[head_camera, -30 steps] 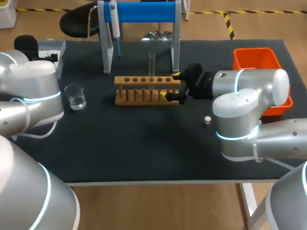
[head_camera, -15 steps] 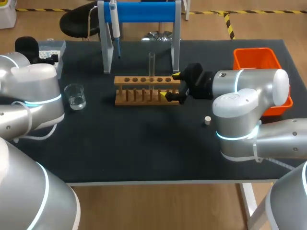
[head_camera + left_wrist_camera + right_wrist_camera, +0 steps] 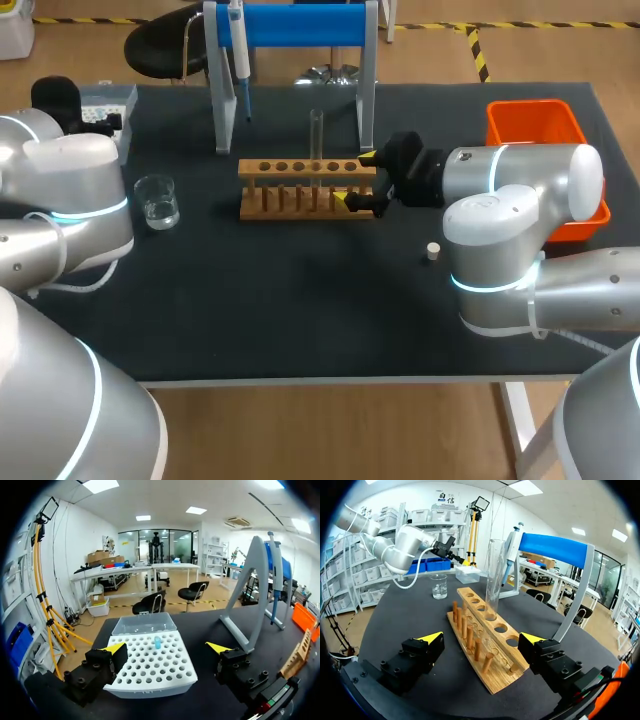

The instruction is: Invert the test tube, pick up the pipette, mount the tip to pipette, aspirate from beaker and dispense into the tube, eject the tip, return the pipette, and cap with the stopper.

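Seen from the head view, the test tube (image 3: 316, 132) stands upright in a hole of the wooden rack (image 3: 300, 188) mid-counter (image 3: 300, 310). In the right wrist view its open mouth appears to face up, so the inverting step looks finished.

The right end effector (image 3: 357, 179) sits at the rack's 3 o'clock. Its fingers are spread wide to either side of the rack's end and hold nothing.

The left end effector (image 3: 166, 648) is also wide open and empty. It hovers over the tip box (image 3: 150, 662) at the rack's 10 o'clock, where a single blue tip (image 3: 157, 642) shows.

The pipette (image 3: 238, 58) hangs on the blue stand (image 3: 300, 25) at 12 o'clock. The beaker (image 3: 157, 201) is at 9 o'clock and the stopper (image 3: 432, 251) at 4 o'clock.

Picking up the pipette is likely next. That calls for an arm to go to the stand, close on the pipette's body and lift it off its hook.
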